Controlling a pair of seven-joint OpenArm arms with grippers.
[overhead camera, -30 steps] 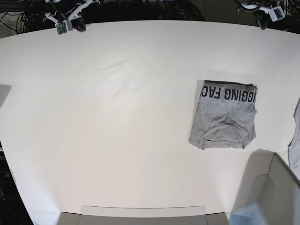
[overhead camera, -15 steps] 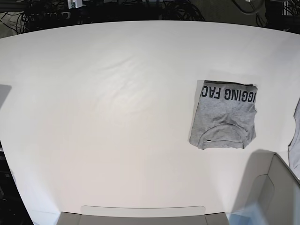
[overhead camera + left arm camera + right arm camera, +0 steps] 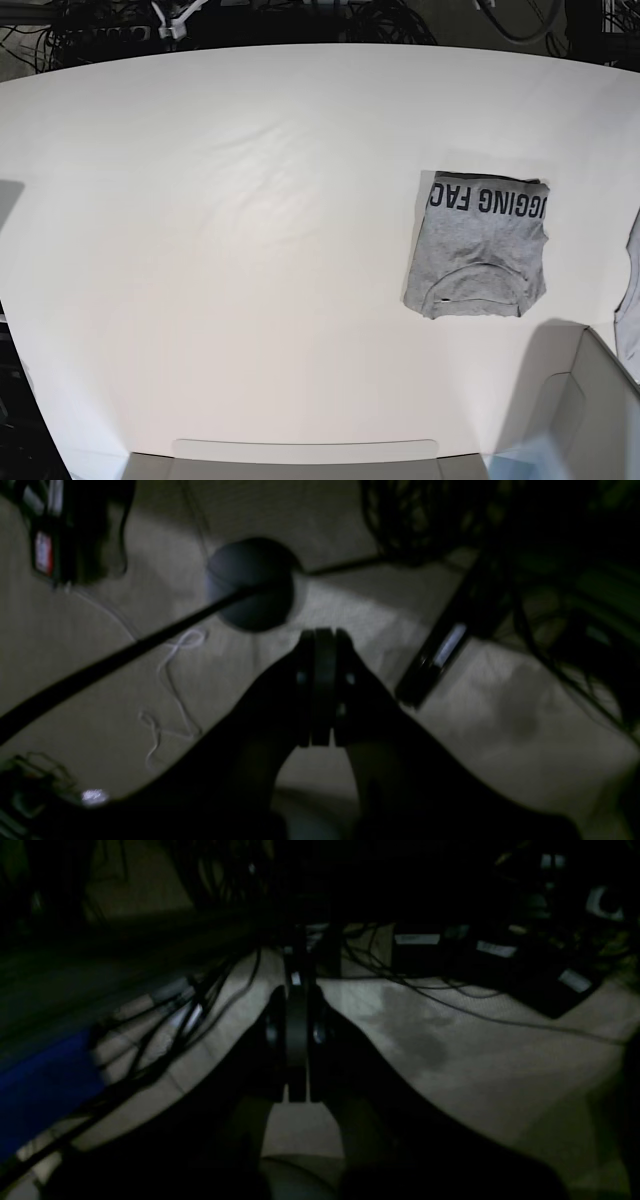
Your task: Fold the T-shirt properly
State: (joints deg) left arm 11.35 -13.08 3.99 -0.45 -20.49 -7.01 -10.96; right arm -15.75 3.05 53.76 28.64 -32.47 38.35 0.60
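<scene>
The T-shirt lies folded into a compact heather-grey rectangle on the right part of the white table, with black block lettering along its far edge and the collar toward the near side. Neither gripper is over the table in the base view. In the left wrist view my left gripper is shut and empty, hanging over a dim floor. In the right wrist view my right gripper is shut and empty, over dark cables and floor. The T-shirt shows in neither wrist view.
A thin sliver of plain grey cloth lies at the table's right edge. A grey bin stands at the near right corner and a flat grey tray edge at the near middle. Cables run behind the table. A round stand base sits on the floor.
Both arms have drawn back from the table's far edge; my left gripper has left the base view, and my right one just shows at its top edge. The T-shirt has not moved.
</scene>
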